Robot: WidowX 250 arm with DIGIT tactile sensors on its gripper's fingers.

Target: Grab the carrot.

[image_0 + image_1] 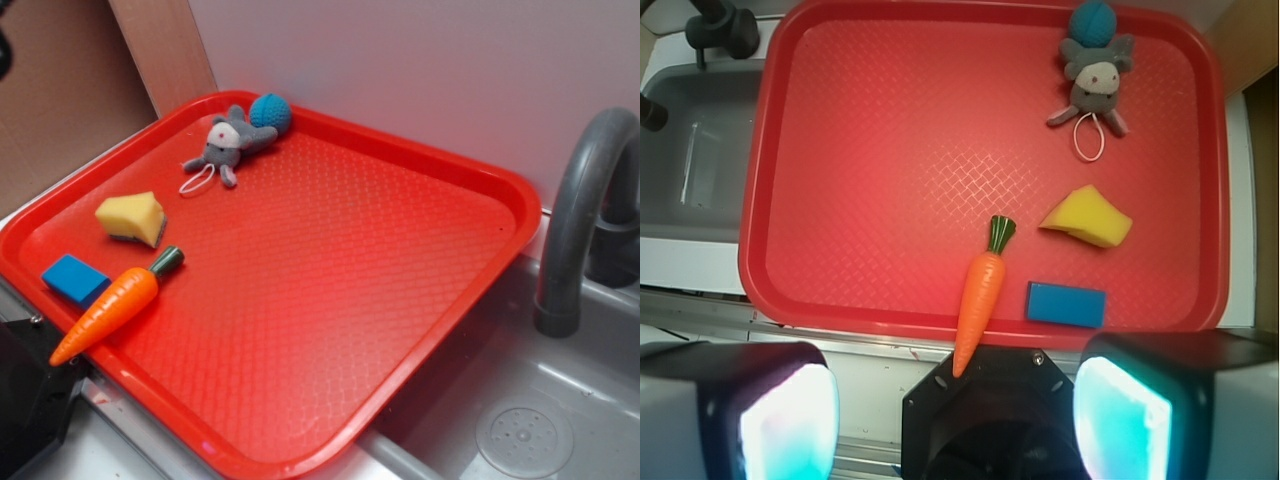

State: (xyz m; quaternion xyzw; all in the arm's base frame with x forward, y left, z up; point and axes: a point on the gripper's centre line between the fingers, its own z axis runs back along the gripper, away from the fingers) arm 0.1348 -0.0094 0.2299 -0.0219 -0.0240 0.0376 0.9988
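The carrot [110,312] [980,295] is glossy orange with a dark green stem cap. It lies on the red tray [400,260] [880,150] at its near left edge, and its pointed tip sticks out over the rim. In the wrist view my gripper [955,420] is high above, back from the tray's edge. Its two fingers [780,420] stand wide apart with nothing between them. The carrot's tip lies just ahead of the gap. The exterior view does not show the gripper.
On the tray near the carrot are a blue block [75,280] [1067,304] and a yellow sponge [132,217] [1088,219]. A grey plush mouse [228,143] with a blue ball [270,112] lies at the far corner. A grey sink [520,420] with a faucet [580,210] is to the right.
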